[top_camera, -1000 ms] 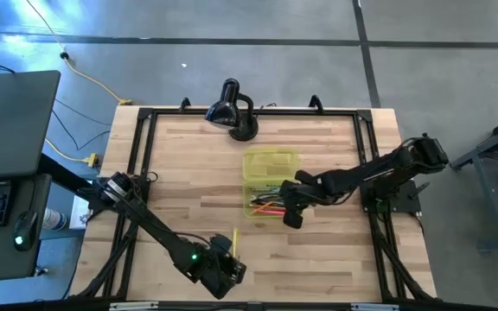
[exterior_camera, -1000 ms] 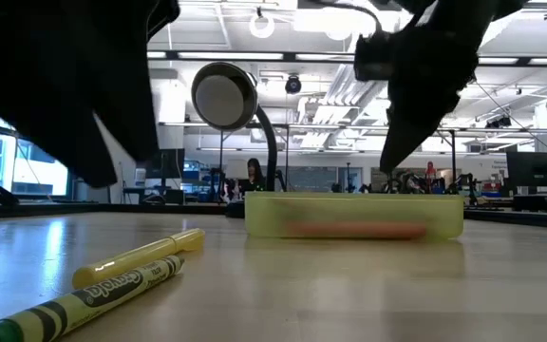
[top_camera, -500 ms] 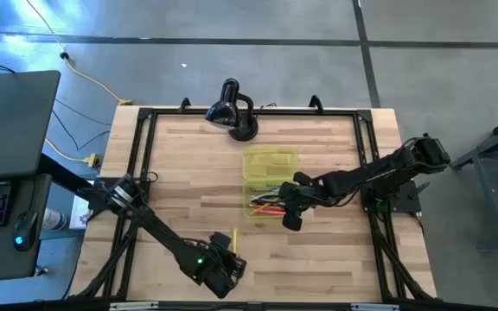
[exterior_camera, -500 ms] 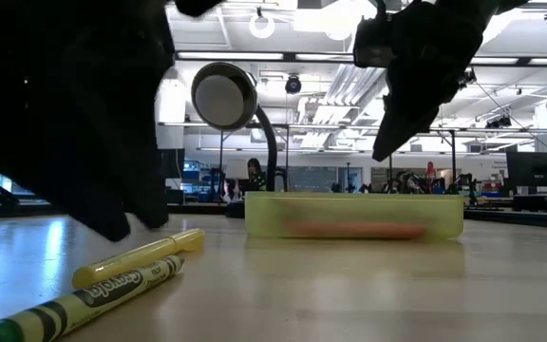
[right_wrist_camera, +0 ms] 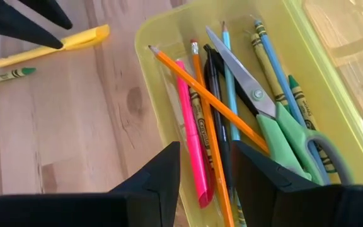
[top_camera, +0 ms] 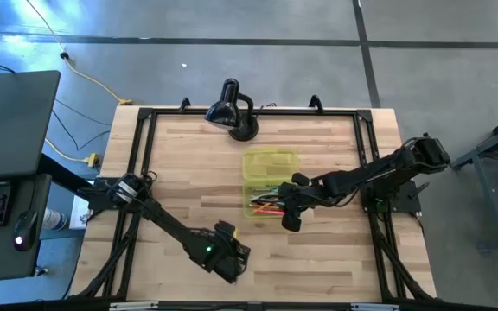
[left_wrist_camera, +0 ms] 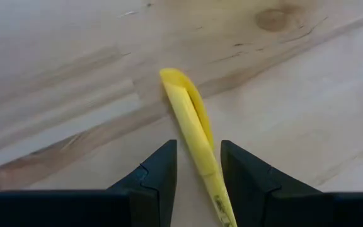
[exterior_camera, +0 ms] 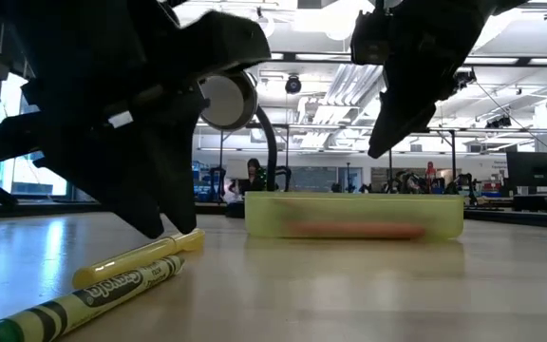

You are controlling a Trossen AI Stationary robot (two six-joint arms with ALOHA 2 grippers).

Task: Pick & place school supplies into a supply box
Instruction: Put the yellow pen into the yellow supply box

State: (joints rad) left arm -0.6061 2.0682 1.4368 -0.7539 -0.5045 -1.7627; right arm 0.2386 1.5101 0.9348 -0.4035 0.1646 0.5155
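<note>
Take the supply box (top_camera: 270, 183) as your reference: it sits open on the wooden table (top_camera: 318, 259), its lid lying flat on the side toward the black desk lamp (top_camera: 232, 110). In the right wrist view you can see its tray holds green-handled scissors (right_wrist_camera: 276, 120), an orange pencil (right_wrist_camera: 207, 101), a pink-red highlighter (right_wrist_camera: 193, 135), a black pen, blue pencils and crayons. Your right gripper (top_camera: 289, 216) hangs over the box's near edge, the edge away from the lamp, fingers parted with nothing between them. Two supplies lie outside the box, on its left and nearer the table's front edge: a yellow highlighter (left_wrist_camera: 194, 126) and, just beside it, a green crayon (exterior_camera: 74, 309). Your left gripper (top_camera: 232, 259) is down at the yellow highlighter, well apart from the box; its fingers (left_wrist_camera: 153, 176) straddle the barrel with a gap on each side, moderately spread, not clamped. The highlighter rests flat on the table.
</note>
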